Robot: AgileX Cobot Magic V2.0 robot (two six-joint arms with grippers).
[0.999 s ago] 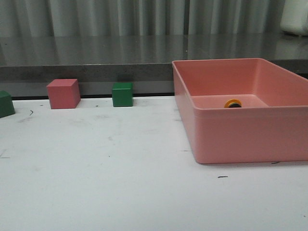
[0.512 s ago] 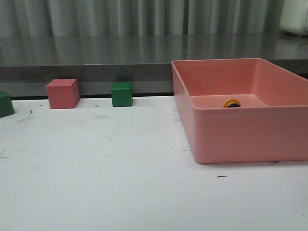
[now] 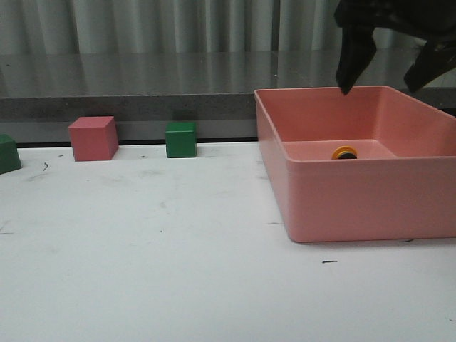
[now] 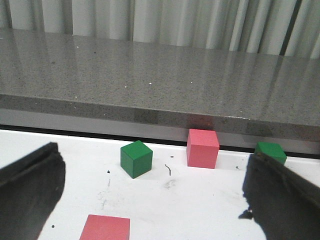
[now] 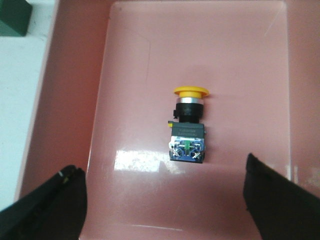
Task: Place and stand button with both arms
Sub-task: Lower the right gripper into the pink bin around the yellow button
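Button (image 5: 188,125) lies on its side in the pink bin (image 3: 342,206); right gripper (image 3: 388,53) hovers above, jaws wide apart, holding nothing

A yellow-capped, black-bodied button (image 5: 188,123) lay in a salmon-pink bin (image 3: 342,206); a pink cube (image 3: 92,138) and green cubes (image 3: 181,140) sat on the white worktop (image 3: 157,271).

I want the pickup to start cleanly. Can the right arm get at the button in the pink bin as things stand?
Probably yes: the right end effector hangs open above the button, which lies on its side on the bare floor of the pink bin.
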